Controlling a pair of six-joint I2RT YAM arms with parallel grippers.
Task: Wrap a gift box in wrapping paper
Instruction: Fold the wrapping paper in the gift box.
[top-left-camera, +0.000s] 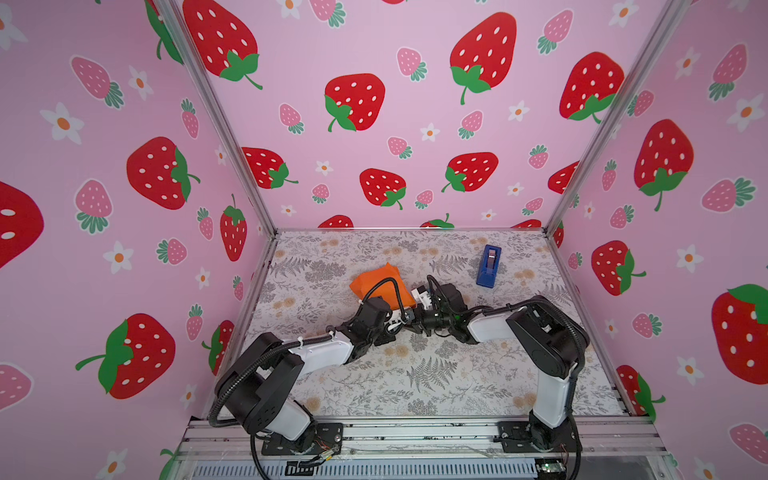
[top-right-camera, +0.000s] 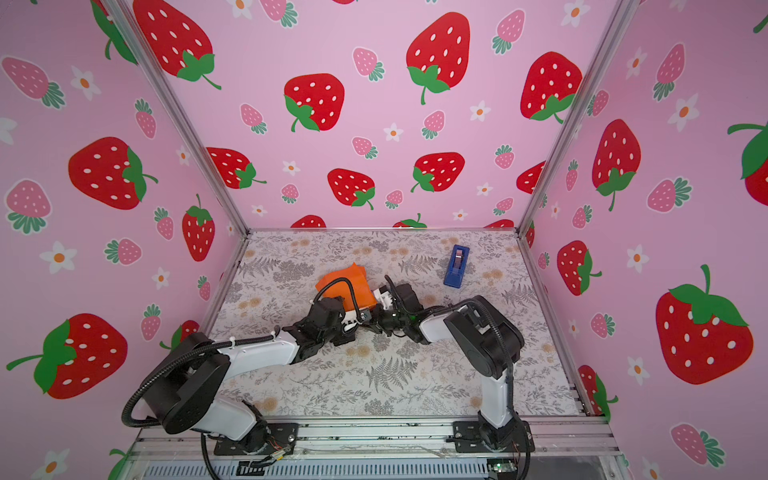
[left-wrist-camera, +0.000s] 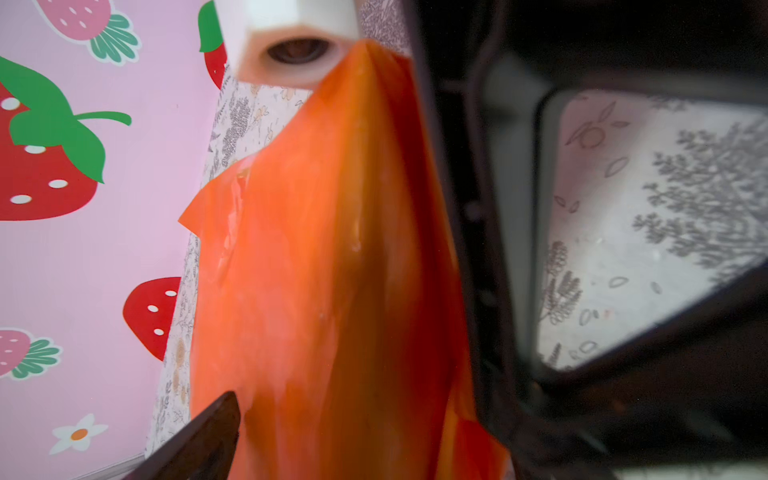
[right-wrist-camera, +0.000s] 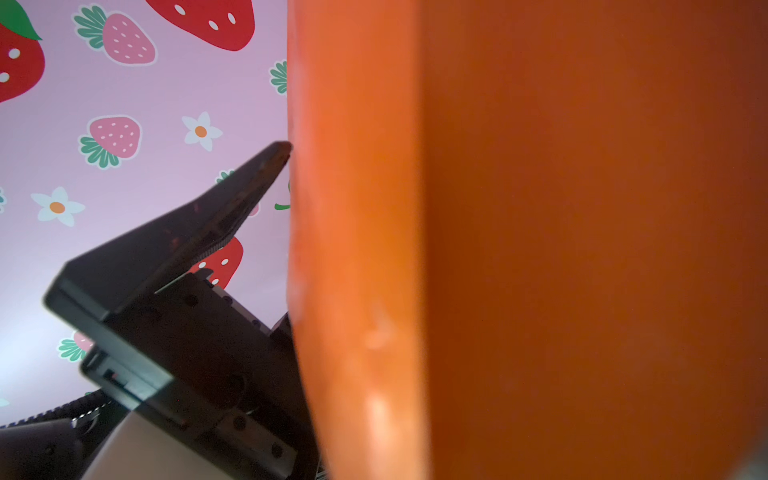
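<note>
**Wrapping paper (top-left-camera: 376, 282) bundled mid-table between two claws**

Folded into a squarish, glossy orange parcel, creased, with loose flaps along its far edge. Resting on the floral table (top-left-camera: 415, 374), a little left of centre in both top views. Showing nothing of the gift box. Lying well apart from the blue tape dispenser (top-left-camera: 488, 266) at far right.

Flanked on its near side by the left gripper (top-left-camera: 388, 311), jaws spread as wide as they go and clamped on nothing. Touched on one flat orange face by a black fingertip (right-wrist-camera: 270, 166) of that claw, as seen from the right wrist. Faced from the right by the right gripper (top-left-camera: 412, 308), jaws fully closed. Cannot tell whether any paper is pinched between them: right wrist view too close, blurred, almost all orange.
</note>
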